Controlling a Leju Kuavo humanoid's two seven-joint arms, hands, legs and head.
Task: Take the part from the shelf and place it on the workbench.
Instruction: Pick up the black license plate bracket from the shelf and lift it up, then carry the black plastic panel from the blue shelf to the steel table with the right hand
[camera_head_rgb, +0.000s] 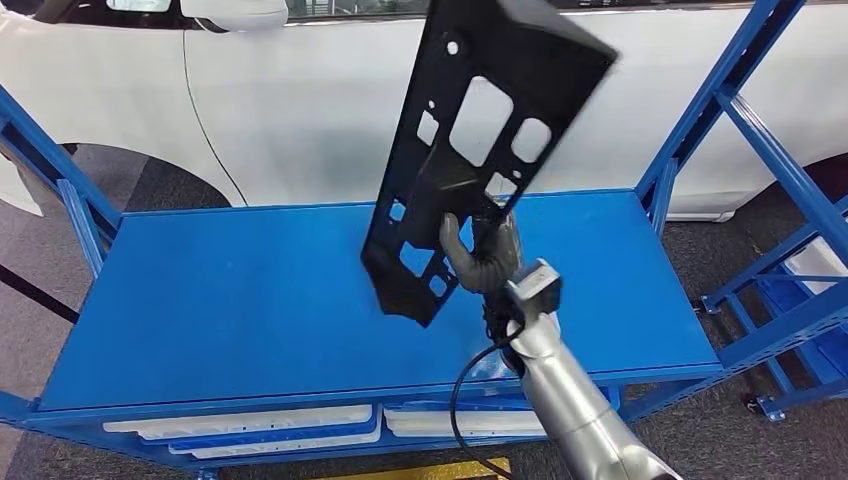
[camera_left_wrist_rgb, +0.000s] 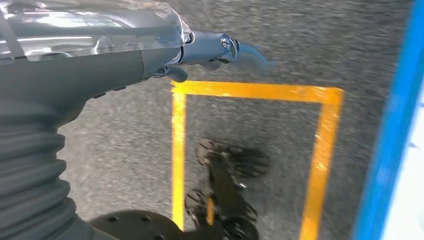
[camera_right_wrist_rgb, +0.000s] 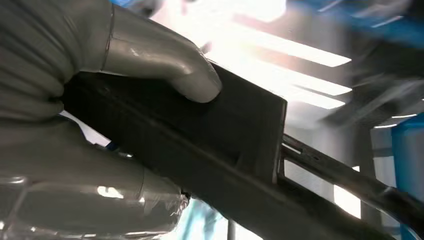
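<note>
The part (camera_head_rgb: 480, 130) is a long black panel with several square cut-outs, held tilted up in the air above the blue workbench top (camera_head_rgb: 230, 300). My right hand (camera_head_rgb: 483, 258) grips it low on its right edge, thumb wrapped over the near face. Up close in the right wrist view, the grey thumb (camera_right_wrist_rgb: 170, 62) presses on the dark part (camera_right_wrist_rgb: 230, 145), with bright ceiling lights behind. My left hand (camera_left_wrist_rgb: 210, 50) hangs over grey floor, its fingers holding nothing.
A white car (camera_head_rgb: 300, 90) stands just behind the workbench. Blue rack posts (camera_head_rgb: 720, 100) rise at the right and another (camera_head_rgb: 60, 180) at the left. White trays (camera_head_rgb: 250, 425) sit on the lower level. Yellow floor tape (camera_left_wrist_rgb: 250, 92) marks a box below.
</note>
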